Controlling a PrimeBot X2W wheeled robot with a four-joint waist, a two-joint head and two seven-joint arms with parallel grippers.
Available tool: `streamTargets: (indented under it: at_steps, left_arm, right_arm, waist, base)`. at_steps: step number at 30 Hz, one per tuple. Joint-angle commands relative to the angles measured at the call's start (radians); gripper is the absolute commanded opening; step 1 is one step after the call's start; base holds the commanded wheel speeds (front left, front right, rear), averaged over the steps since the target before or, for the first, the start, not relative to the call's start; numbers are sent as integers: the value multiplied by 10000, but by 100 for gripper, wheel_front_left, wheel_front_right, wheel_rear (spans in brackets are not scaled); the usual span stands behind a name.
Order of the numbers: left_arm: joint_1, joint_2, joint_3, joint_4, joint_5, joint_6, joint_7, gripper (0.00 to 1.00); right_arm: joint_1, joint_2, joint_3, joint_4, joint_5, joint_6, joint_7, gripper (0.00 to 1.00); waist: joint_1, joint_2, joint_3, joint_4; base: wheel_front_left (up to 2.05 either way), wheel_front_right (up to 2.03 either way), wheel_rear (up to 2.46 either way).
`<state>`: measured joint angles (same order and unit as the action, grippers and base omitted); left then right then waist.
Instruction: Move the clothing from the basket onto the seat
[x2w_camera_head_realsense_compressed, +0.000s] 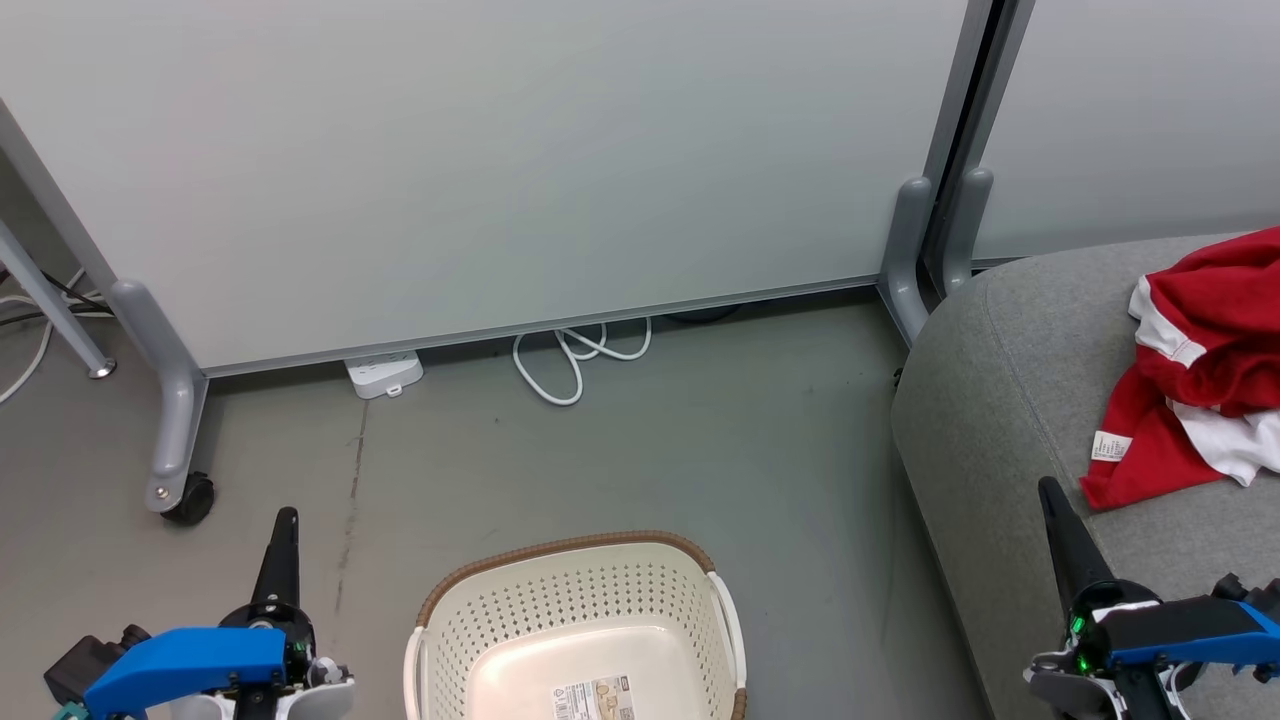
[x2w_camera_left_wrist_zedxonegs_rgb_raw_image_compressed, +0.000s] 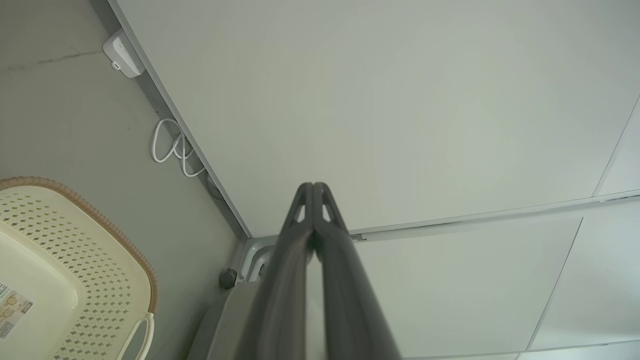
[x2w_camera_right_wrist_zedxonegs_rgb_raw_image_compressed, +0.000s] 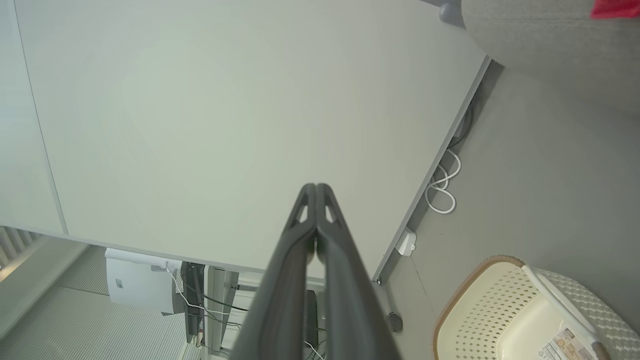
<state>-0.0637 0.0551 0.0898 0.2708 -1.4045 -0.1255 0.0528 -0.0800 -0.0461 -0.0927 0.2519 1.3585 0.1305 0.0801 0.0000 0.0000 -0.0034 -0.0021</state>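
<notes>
Far left: a black caster (x2w_camera_head_realsense_compressed: 190, 498) under the leg of the white partition panel (x2w_camera_head_realsense_compressed: 500, 150). Left end effector (x2w_camera_head_realsense_compressed: 287, 520) at lower left, clenched, both fingers pressed together, grasping nothing; it hangs over bare floor (x2w_camera_head_realsense_compressed: 700, 450), apart from the basket. A white power strip (x2w_camera_head_realsense_compressed: 385, 373) and a looped white cable (x2w_camera_head_realsense_compressed: 575, 360) lie along the foot of the panel.

Centre, bottom edge: cream basket (x2w_camera_head_realsense_compressed: 570, 545) on the floor, brown rim, perforated walls, a paper label (x2w_camera_head_realsense_compressed: 597, 698) on its bottom. No garment in the part that shows.

Right: grey seat (x2w_camera_head_realsense_compressed: 1010, 400), rounded corner near the panel post. Right end effector (x2w_camera_head_realsense_compressed: 1048, 487) over the seat's front part, clenched and holding nothing, just beside the cloth's lower corner; contact cannot be told. The red-and-white clothing (x2w_camera_head_realsense_compressed: 1210, 370) lies crumpled on the seat, small white label (x2w_camera_head_realsense_compressed: 1111, 446) at its left edge.
</notes>
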Motion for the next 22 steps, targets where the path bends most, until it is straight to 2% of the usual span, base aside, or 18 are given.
streamTargets:
  at_steps: [1, 22]
  left_arm:
    - [-220, -9, 85, -94, -192, -70, 80, 0]
    - [-437, -41, 210, -231, -1541, -85, 483, 0]
  right_arm:
    - [-221, -56, -35, -75, 238, 5, 55, 0]
    - [-287, -64, -177, -81, 1887, 5, 265, 0]
  waist:
    - [0, 0, 3, 1]
    - [0, 0, 45, 15]
  base:
    - [0, 0, 0]
    - [0, 0, 0]
